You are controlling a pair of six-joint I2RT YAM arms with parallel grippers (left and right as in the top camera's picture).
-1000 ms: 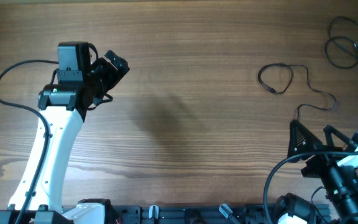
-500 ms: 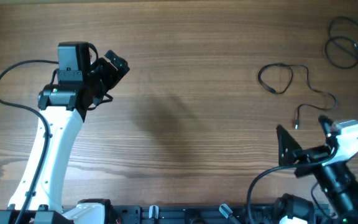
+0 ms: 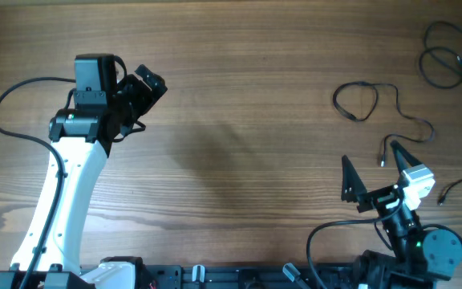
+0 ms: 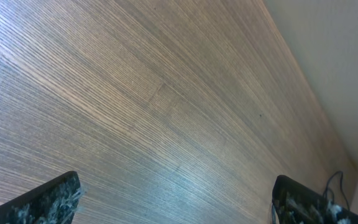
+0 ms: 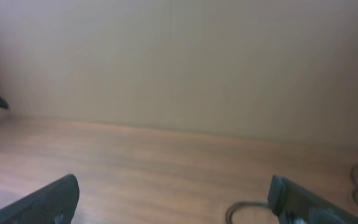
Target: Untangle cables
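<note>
Brown wood-grain tabletop (image 3: 247,96) carries the thin black cables (image 3: 356,102) as loose loops, far-right side. R gripper (image 3: 373,167): fingers spread wide, nothing grasped; one plug end appears just beside a finger (contact unclear). L gripper (image 3: 145,90): spread wide, empty, well apart from cables.

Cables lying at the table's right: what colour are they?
Black. The cables show best in the overhead view, against the brown wood-grain table.

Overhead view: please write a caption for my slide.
Left end effector and right end effector open over wooden table; thin black cables lie loose at right.
</note>
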